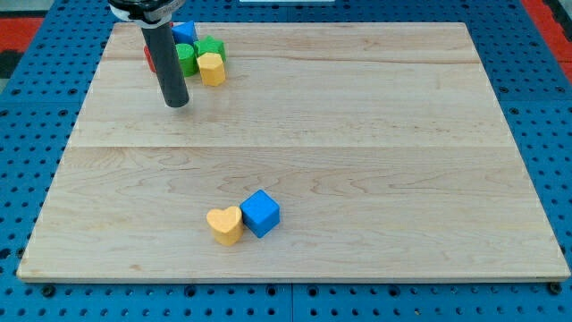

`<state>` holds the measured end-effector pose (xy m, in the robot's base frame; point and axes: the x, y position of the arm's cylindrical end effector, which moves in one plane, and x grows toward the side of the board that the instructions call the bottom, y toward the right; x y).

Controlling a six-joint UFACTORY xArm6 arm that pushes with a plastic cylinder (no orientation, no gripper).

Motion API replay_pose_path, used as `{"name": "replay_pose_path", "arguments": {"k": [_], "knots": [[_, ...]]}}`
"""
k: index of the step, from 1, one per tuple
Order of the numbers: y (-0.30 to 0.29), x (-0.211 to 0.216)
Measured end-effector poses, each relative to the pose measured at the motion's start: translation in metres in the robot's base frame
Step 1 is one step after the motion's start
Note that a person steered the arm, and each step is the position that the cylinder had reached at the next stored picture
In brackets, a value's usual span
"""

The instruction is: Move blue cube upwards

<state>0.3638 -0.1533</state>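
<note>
My tip [178, 103] near desk [357, 134] top-left, well apart from blue cube [260, 213] touching yellow heart [225, 224]. No pincer visible, state can't tell.

No readable text, labels, brand names, numbers or signs appear anywhere on the wooden counter [357, 134], the coloured blocks, or the dark rod.

Blue cube [260, 213]; yellow-orange heart [225, 224]; pale wood board [357, 134]; dark rod; blue pegboard [536, 107] surround.
</note>
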Motion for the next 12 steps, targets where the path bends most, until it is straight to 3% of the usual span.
{"name": "replay_pose_path", "arguments": {"k": [2, 3, 5, 6, 7, 9, 12], "knots": [[0.0, 0.001], [0.067, 0.005], [0.251, 0.06], [0.283, 0.129], [0.253, 0.199], [0.097, 0.249], [0.111, 0.175]]}}
